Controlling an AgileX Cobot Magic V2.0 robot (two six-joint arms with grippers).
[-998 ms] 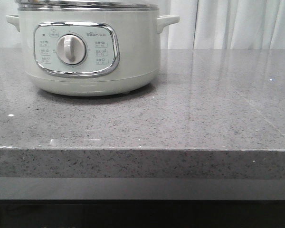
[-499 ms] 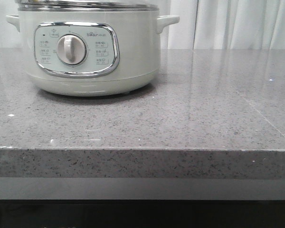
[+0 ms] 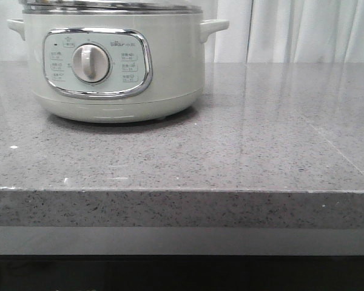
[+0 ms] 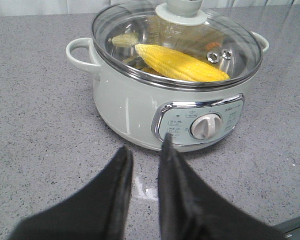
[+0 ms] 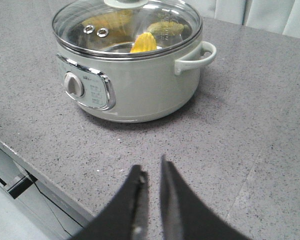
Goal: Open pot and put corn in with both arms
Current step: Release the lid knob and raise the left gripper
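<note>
The speckled grey stone counter (image 3: 242, 157) carries the large round pale cream-green pot (image 3: 115, 66), at about eleven o'clock in the front view. It has loop side handles and a chrome-framed panel with a round dial (image 3: 90, 63). A steel-rimmed glass lid (image 4: 177, 42) covers it. The bright yellow corn cob (image 4: 180, 64) lies inside (kernel rows plain through the glass). The black left gripper (image 4: 142, 157) and right gripper (image 5: 151, 172) hover empty, fingers slightly apart, well short of the pot.
</note>
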